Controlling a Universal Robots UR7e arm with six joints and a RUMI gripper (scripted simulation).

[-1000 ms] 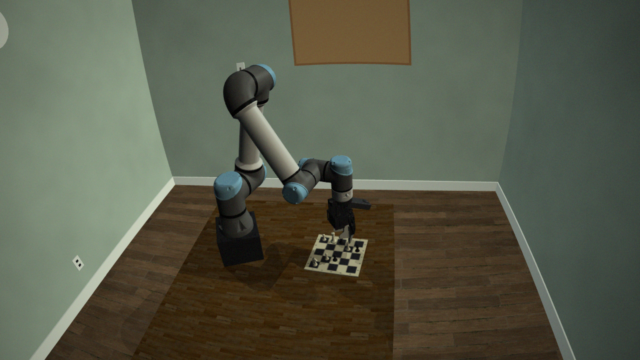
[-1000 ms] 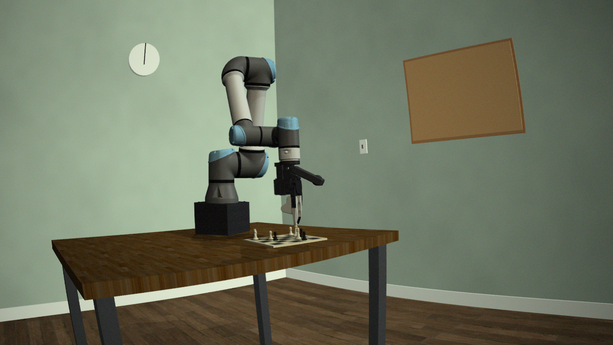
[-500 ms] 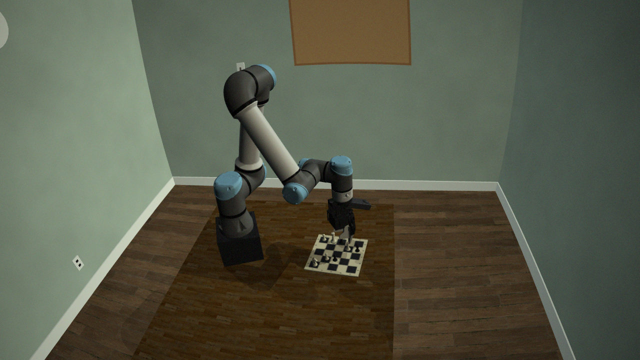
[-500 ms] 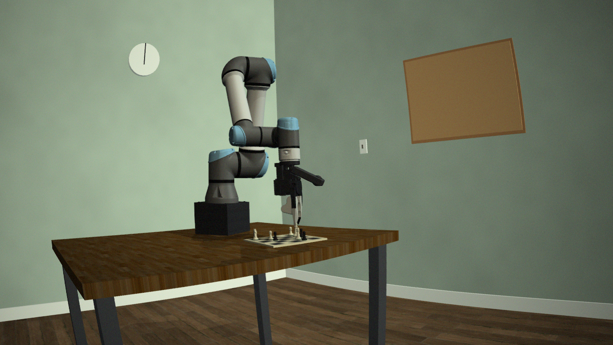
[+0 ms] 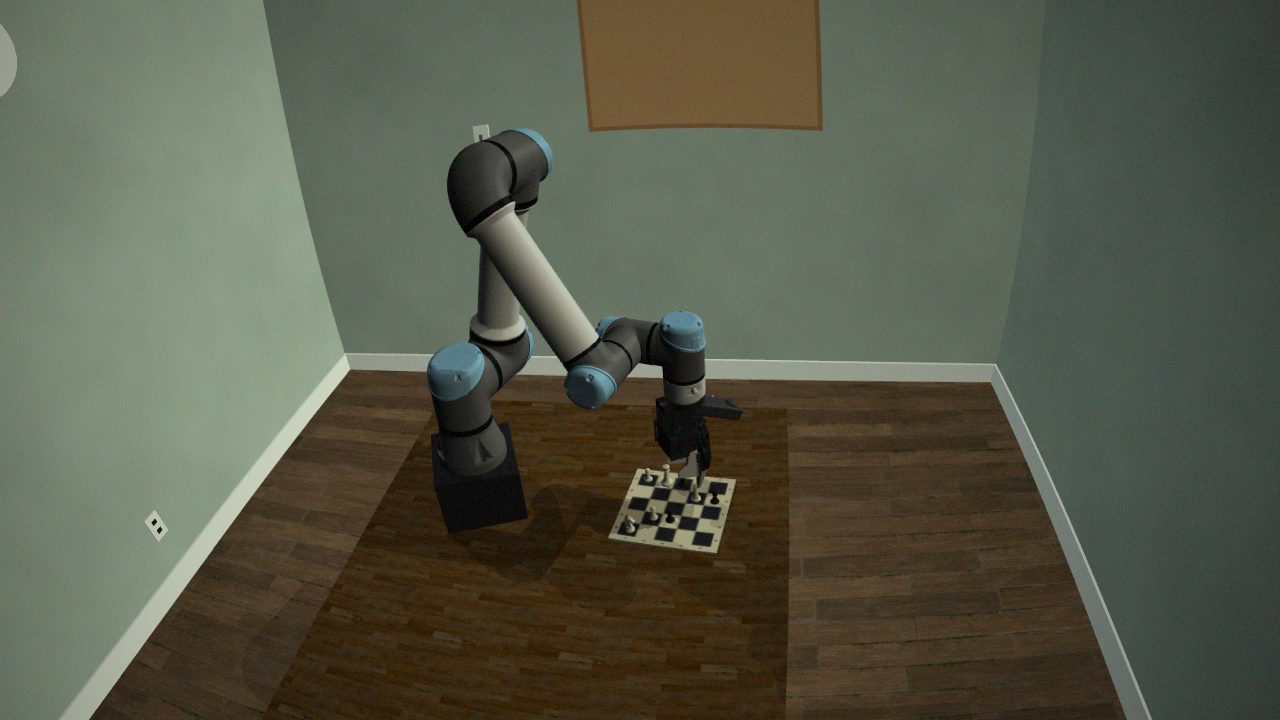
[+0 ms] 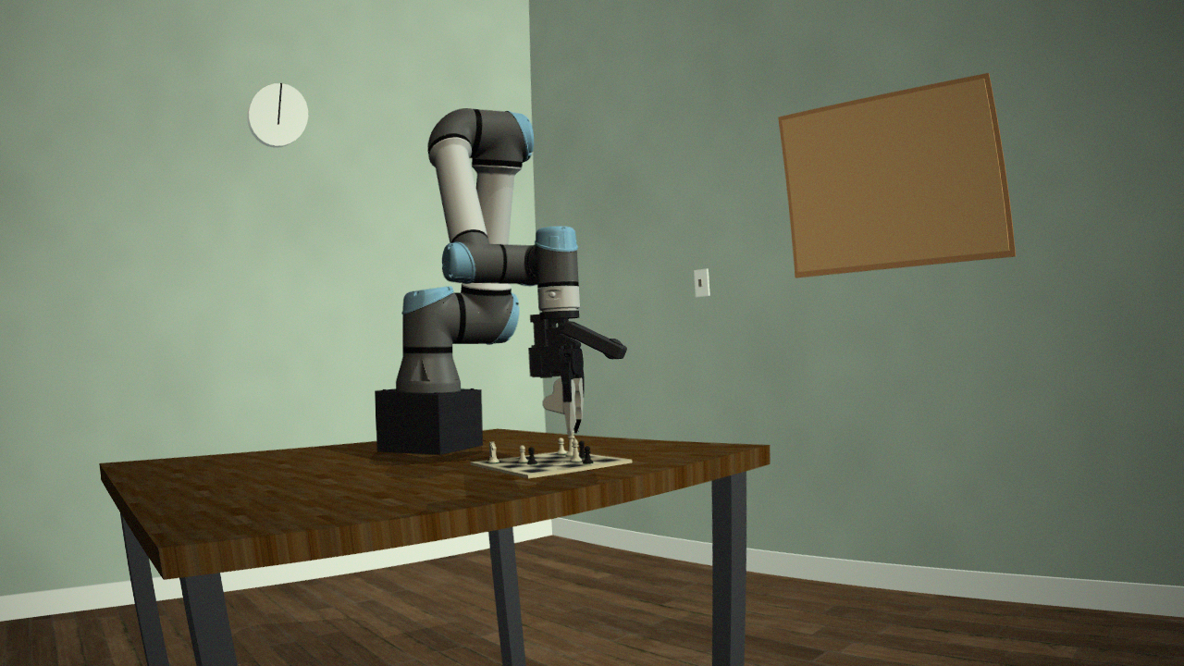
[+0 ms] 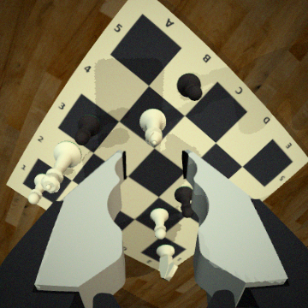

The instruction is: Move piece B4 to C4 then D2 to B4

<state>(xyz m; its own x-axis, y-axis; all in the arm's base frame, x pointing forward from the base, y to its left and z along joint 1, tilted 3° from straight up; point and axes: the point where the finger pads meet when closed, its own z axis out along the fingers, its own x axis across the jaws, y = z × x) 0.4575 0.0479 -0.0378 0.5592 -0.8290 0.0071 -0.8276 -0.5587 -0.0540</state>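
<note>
The board (image 5: 662,542) (image 7: 140,6) lies flat on the table. The white piece on B4 (image 5: 696,493) (image 6: 575,452) (image 7: 152,121) stands upright. My gripper (image 5: 699,476) (image 6: 574,428) (image 7: 153,152) points down just above the board near it; the fingers are part open, with nothing held between them. In the wrist view the piece's head shows just ahead of the gap. Light square C4 (image 7: 193,138) bears no piece and is partly behind a fingertip. A white pawn on D2 (image 5: 653,514) (image 6: 522,453) (image 7: 159,216) stands upright.
Black pawns stand on B5 (image 7: 189,85), A3 (image 7: 88,126) and D3 (image 7: 184,196), the last beside a finger in the wrist view. A tall white piece (image 7: 66,155) is on A2, a white pawn (image 7: 34,197) on A1, a white knight (image 7: 167,258) on E1.
</note>
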